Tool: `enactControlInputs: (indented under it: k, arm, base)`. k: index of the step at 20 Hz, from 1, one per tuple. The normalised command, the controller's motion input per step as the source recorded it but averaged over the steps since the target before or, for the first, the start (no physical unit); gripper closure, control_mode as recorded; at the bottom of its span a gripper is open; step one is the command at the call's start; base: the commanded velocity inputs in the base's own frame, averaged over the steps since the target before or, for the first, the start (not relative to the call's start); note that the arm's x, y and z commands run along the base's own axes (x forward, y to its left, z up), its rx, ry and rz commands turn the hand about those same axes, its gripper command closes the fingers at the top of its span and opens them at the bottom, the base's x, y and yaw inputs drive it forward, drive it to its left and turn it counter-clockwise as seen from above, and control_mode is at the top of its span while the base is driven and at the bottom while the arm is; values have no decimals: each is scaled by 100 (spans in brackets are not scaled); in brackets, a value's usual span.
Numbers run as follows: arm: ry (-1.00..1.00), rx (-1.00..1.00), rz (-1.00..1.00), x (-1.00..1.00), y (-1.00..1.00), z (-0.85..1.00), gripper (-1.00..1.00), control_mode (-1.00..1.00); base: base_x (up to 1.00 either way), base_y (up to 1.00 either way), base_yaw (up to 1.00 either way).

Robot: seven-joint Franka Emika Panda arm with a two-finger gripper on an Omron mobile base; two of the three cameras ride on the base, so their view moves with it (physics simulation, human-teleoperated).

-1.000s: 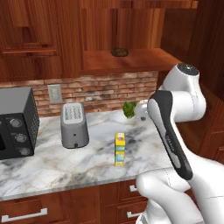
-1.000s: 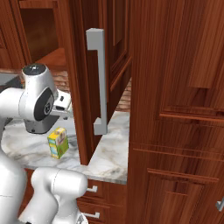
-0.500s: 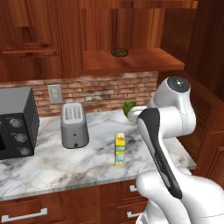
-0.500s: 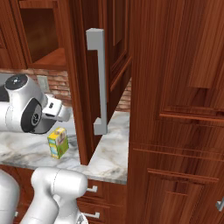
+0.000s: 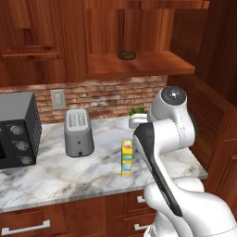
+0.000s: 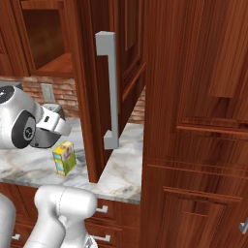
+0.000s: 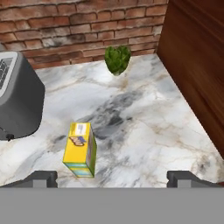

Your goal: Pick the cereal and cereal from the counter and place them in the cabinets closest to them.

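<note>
A small yellow cereal box (image 5: 127, 158) (image 6: 64, 158) (image 7: 80, 149) with a green band stands upright near the front of the marble counter (image 5: 55, 176) (image 7: 144, 131). My gripper (image 7: 116, 179) hovers above the counter, open, with nothing between its widely spread fingertips (image 7: 43, 177). The box lies a little left of the gap and apart from both tips. Above the counter, the dark wood cabinets (image 5: 139, 65) show an open shelf. In the right base view my hand (image 6: 53, 122) hangs just above and behind the box.
A grey toaster (image 5: 77, 132) (image 7: 17, 100) and a black microwave (image 5: 16, 129) stand to the left. A green plant (image 5: 136, 111) (image 7: 117, 59) sits by the brick wall. A small dark bowl (image 5: 126, 54) rests on the shelf. An open door with silver handle (image 6: 107, 92) juts out at right.
My arm has folded down and the hand has dropped lower over the counter, closer to the cereal box. The box has not moved.
</note>
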Motion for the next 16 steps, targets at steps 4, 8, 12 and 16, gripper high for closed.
enactControlInputs:
  k: [4,8,12,16]
  arm:
    - [1,0,0,0,1,-5,-100,-100]
    - [4,0,-1,3,7,-13,-100,-100]
    - [2,0,-3,12,13,-19,-100,-100]
    - [1,0,-4,20,14,-24,-100,-100]
  base:
    - [0,0,0]
    - [0,0,0]
    - [0,0,0]
    - [0,0,0]
